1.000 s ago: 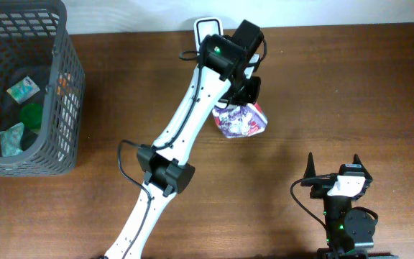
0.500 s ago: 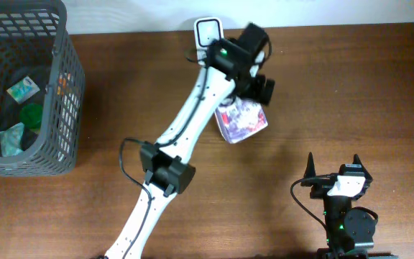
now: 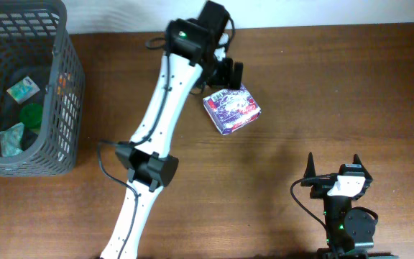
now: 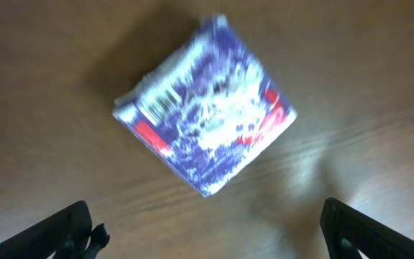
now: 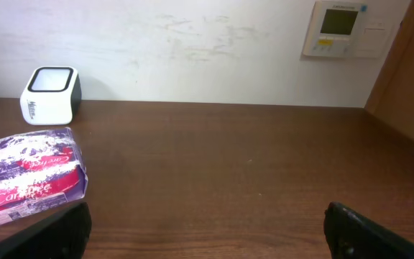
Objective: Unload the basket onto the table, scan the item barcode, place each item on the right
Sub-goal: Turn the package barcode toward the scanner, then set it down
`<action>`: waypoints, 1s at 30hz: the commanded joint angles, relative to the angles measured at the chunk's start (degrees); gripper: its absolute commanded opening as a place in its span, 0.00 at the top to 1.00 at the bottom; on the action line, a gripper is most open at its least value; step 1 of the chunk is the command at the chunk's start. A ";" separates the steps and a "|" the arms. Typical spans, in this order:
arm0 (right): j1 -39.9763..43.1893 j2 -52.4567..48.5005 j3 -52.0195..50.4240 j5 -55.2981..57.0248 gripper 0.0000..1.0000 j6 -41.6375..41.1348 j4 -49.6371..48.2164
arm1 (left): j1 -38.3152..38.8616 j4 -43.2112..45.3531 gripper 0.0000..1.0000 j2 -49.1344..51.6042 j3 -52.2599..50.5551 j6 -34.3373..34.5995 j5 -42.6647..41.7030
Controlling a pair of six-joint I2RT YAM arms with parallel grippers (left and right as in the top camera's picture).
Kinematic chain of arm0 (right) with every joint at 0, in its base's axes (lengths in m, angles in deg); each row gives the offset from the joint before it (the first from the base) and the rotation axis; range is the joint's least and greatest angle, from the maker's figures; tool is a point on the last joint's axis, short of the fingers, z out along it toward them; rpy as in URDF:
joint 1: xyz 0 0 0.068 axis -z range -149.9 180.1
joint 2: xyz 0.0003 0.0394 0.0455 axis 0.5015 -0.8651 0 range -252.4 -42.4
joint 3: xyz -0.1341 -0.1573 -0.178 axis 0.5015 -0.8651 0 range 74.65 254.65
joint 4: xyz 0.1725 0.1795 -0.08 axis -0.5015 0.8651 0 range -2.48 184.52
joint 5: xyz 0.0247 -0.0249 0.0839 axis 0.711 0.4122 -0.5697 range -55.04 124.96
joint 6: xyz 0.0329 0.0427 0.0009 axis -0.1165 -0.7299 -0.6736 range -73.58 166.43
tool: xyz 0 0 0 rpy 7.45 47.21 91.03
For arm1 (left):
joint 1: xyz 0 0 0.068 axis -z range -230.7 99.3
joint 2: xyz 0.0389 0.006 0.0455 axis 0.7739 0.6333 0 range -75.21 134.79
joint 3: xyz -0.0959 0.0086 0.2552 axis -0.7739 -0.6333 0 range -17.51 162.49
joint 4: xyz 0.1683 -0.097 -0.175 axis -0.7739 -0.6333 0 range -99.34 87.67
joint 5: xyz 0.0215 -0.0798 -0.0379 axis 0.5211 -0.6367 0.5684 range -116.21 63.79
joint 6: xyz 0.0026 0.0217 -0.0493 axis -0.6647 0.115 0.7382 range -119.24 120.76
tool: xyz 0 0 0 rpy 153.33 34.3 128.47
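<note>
The item, a purple and white packet (image 3: 232, 109), lies flat on the brown table, free of both grippers. In the left wrist view the packet (image 4: 207, 108) is blurred, with a barcode (image 4: 160, 106) near its upper left edge. My left gripper (image 3: 228, 72) hovers just beyond the packet, open; nothing sits between the two black fingers of the left gripper (image 4: 207, 234). My right gripper (image 3: 334, 169) rests open near the front edge. The right wrist view shows the packet (image 5: 24, 176) at the left and a white scanner box (image 5: 49, 93) by the wall. The right gripper (image 5: 207, 234) holds nothing.
A grey mesh basket (image 3: 67, 72) with several small items stands at the far left. The left arm covers the scanner in the overhead view. A wall panel (image 5: 340, 27) hangs behind the table.
My left gripper opened and let go of the packet, which now lies flat on the table. The left arm swung left and back toward the far edge. The right arm stayed still.
</note>
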 commanded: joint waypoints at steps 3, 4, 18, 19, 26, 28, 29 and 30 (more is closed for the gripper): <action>0.42 0.26 -0.46 -0.09 0.02 -0.04 0.22 | 1.84 0.52 0.01 4.61 -9.44 11.69 2.36; 0.42 0.26 -0.48 -0.09 0.02 -0.04 0.22 | 1.84 1.31 0.01 4.83 -11.72 13.03 2.36; 0.42 0.26 -0.48 -0.09 0.02 -0.04 0.22 | 1.92 8.39 1.00 4.83 -24.72 4.50 1.33; 0.42 0.26 -0.48 -0.09 0.02 -0.04 0.22 | 1.92 7.15 1.00 4.81 -24.61 1.70 1.40; 0.42 0.26 -0.48 -0.09 0.02 -0.04 0.22 | 0.74 -0.50 1.00 3.26 -21.64 -19.21 6.25; 0.42 0.26 -0.46 -0.09 0.02 -0.04 0.22 | 0.79 -0.44 1.00 3.17 -21.49 -20.22 6.75; 0.42 0.26 -0.48 -0.09 0.01 -0.04 0.22 | 0.76 -0.31 0.90 3.17 -21.49 -19.50 6.73; 0.42 0.26 -0.46 -0.09 0.02 -0.04 0.22 | 0.74 -0.20 0.79 3.17 -21.49 -18.71 6.73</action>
